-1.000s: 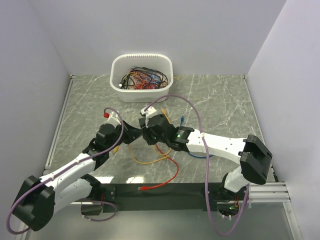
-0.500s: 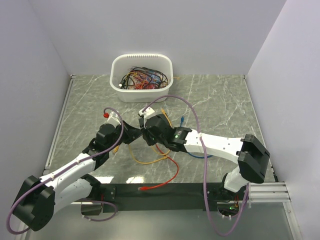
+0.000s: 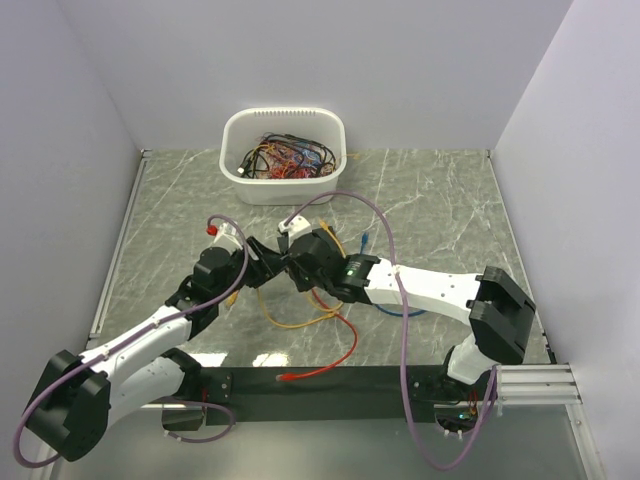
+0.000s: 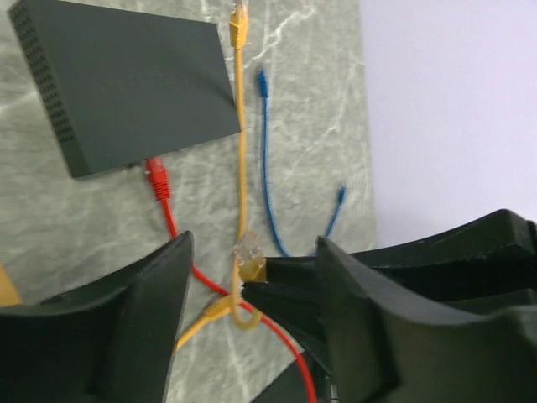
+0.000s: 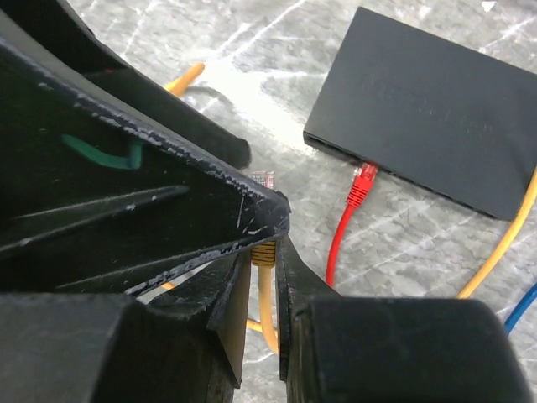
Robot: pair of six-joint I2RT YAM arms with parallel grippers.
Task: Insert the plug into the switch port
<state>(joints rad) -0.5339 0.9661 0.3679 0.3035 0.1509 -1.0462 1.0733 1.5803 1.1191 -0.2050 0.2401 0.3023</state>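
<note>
The biggest thing I see is the one grey marble table [image 3: 450, 200], and on it my two arms meet with their tools near the middle. At the far side stands one white tub [image 3: 283, 190] full of mixed wires. Next in size is the one flat black switch [image 4: 126, 84], which lies flat on the table. For the loose cables I count one red cable [image 4: 168, 214], one blue cable [image 4: 267, 151], and yellow cable [image 4: 242, 126]; if the yellow is one piece or two, I cannot tell, but I see at least two yellow ends. The red cable sits with its end in the long edge of the switch. The left gripper [image 4: 253, 245] is wide apart, its two fingers standing on both sides of the plug without touching it. The right gripper [image 5: 265, 252] is closed on the yellow cable just behind the plug [image 5: 263, 179], so the clear tip sticks out past its fingers. The plug is held above the table, near the switch but apart from it. The switch port [image 5: 403, 180] is in the same edge as the red end; I cannot separate the single sockets there.
</note>
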